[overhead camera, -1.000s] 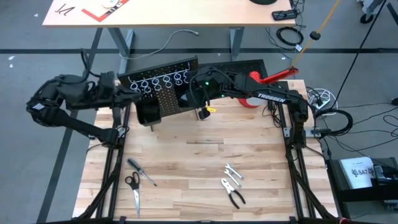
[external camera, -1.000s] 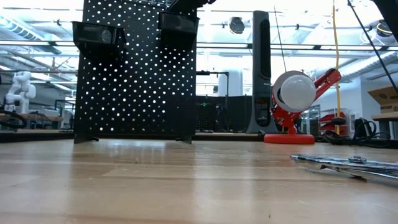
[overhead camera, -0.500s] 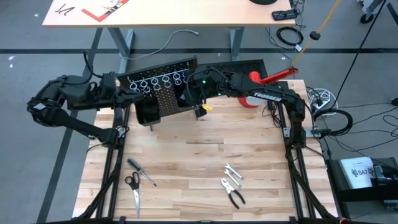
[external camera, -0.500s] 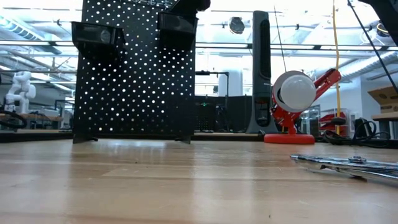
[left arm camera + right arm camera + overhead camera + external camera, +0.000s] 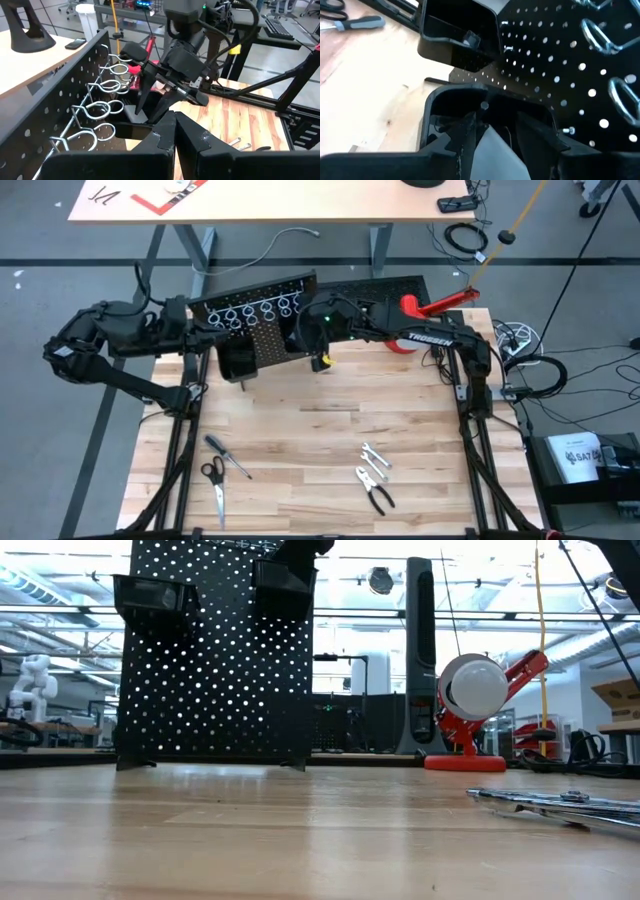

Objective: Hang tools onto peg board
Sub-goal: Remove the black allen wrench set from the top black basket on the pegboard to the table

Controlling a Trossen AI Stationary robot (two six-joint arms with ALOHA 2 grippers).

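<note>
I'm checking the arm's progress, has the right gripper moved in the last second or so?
Yes. In the high view the right gripper has shifted slightly left, closer over the right bin of the peg board, which also shifted slightly left.

White lettering "TROSSEN" stands on the right arm point(image 5: 432, 337). A box point(image 5: 580, 456) beside the table bears partial lettering "SAT".

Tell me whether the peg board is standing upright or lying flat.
Upright. The low view shows the peg board standing on the table, its two bins projecting from its face near the top.
</note>
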